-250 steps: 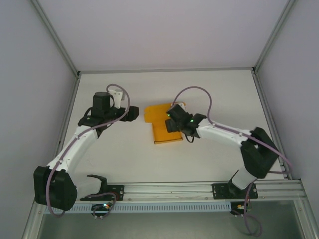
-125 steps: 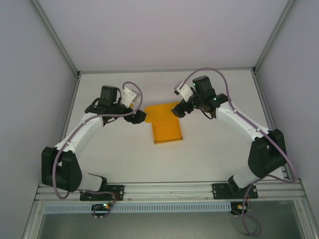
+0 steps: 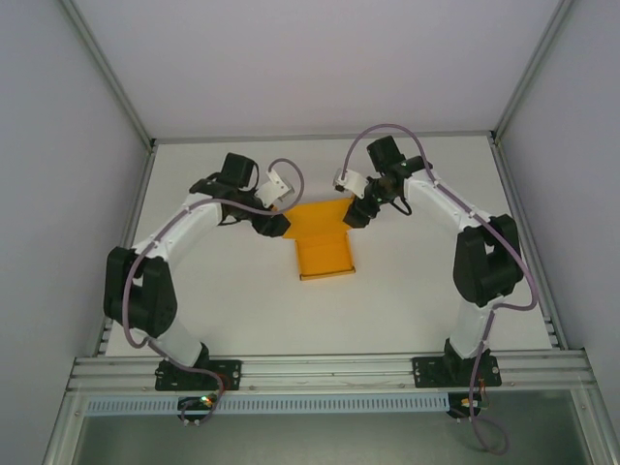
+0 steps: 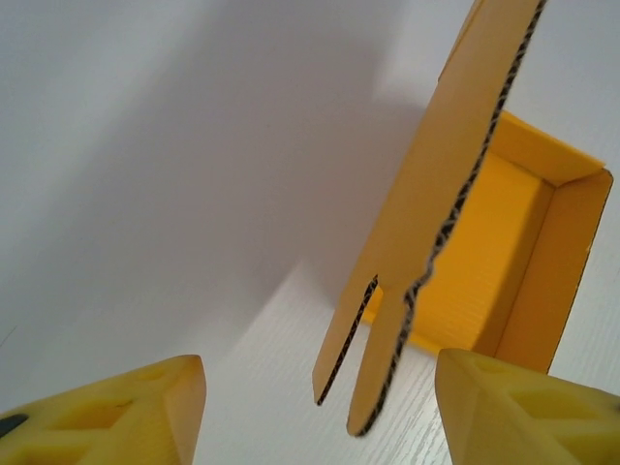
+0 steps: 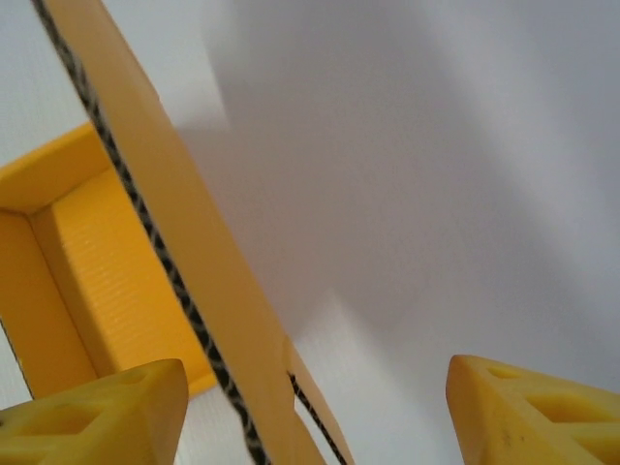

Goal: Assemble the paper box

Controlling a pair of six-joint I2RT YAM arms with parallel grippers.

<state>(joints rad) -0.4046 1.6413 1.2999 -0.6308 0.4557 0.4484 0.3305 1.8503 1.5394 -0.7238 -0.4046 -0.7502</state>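
Note:
The paper box [image 3: 325,254] is an orange open tray on the white table, with a wide flap [image 3: 316,217] rising along its back edge. My left gripper [image 3: 274,225] sits at the flap's left end and my right gripper [image 3: 356,214] at its right end. In the left wrist view the flap's slotted end [image 4: 407,262] stands between the yellow fingertips [image 4: 145,417], touching neither, and the box's inside [image 4: 489,252] shows behind. The right wrist view has the flap edge [image 5: 179,242] close to the left fingertip [image 5: 97,417] of my right gripper [image 5: 315,412]. Both grippers stand open.
Grey enclosure walls [image 3: 68,145] close in the white table [image 3: 407,300] on the left, back and right. An aluminium rail [image 3: 329,368] with the arm bases runs along the near edge. Bare table lies in front of the box.
Both arms have swung toward the back. The right gripper left the top of the box for the flap's right end, and the left gripper closed in on the flap's left end.

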